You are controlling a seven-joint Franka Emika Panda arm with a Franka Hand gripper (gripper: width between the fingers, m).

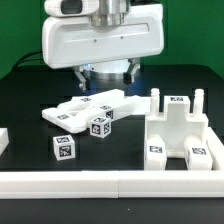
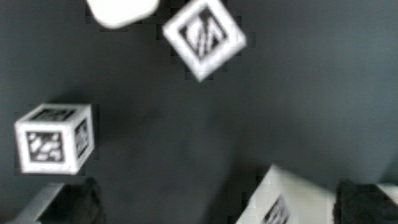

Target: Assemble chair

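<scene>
The chair lies in loose white tagged pieces. Flat slabs [image 1: 88, 108] lie mid-table, with one square block [image 1: 100, 126] in front of them and another [image 1: 63, 149] nearer the rail. A bigger piece with upright posts [image 1: 176, 132] stands at the exterior view's right. My gripper [image 1: 106, 80] hangs well above the table, nearer the exterior camera than the slabs' far end. In the wrist view my gripper [image 2: 217, 205] is open. A white tagged edge [image 2: 285, 200] lies between the fingers, close to one dark finger [image 2: 374, 200] and apart from the other. A tagged block [image 2: 54, 140] and a second tagged piece [image 2: 205, 35] lie beyond.
The long white border rail [image 1: 110, 186] runs along the front of the black table. A small white piece [image 1: 3, 140] shows at the exterior view's left edge. The big white arm housing [image 1: 100, 35] hides part of the green backdrop.
</scene>
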